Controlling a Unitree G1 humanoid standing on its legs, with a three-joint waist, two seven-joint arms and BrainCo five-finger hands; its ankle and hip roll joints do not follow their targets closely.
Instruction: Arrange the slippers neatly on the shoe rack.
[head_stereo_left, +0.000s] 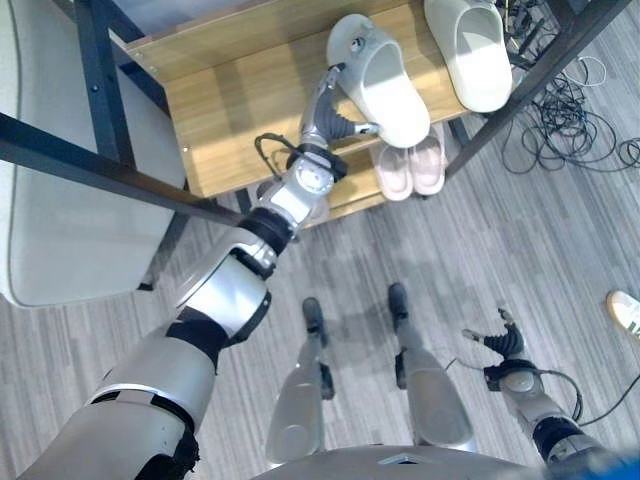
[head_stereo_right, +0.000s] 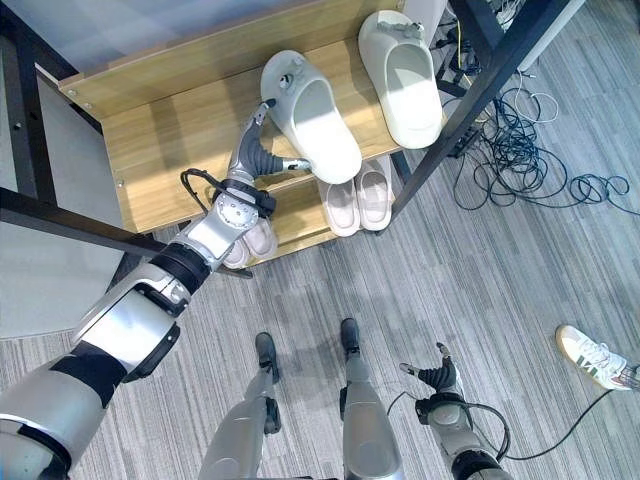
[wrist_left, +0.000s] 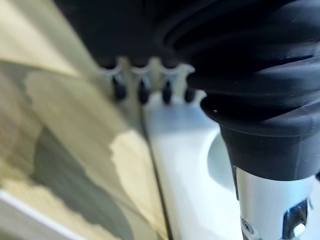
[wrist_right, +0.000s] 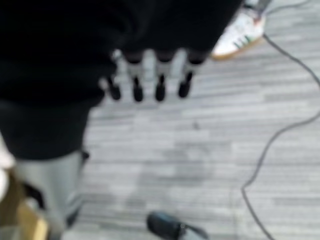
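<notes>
**Left hand at the side of a white slipper on the top shelf**

The left hand (head_stereo_left: 328, 115) reaches over the wooden top shelf of the black-framed shoe rack (head_stereo_left: 225, 95). Its fingers are extended along the left edge of a chunky white foam slipper (head_stereo_left: 385, 85), with the thumb pointing toward the slipper's near end; the fingers look straight rather than wrapped around it, touching or just beside its side. The slipper lies at a slant, its near end close to the shelf's front edge. A second white foam slipper (head_stereo_left: 470, 50) rests near it on the same shelf, further right, and the two are apart and not parallel.

On the lower shelf a pair of smaller pale pink slippers (head_stereo_left: 412, 168) sits side by side.

The right hand (head_stereo_right: 436, 376) hangs low over the grey wood-patterned floor (head_stereo_left: 400, 240), fingers relaxed and holding nothing. A person's white sneaker (head_stereo_right: 592, 356) stands on the floor further right.
</notes>
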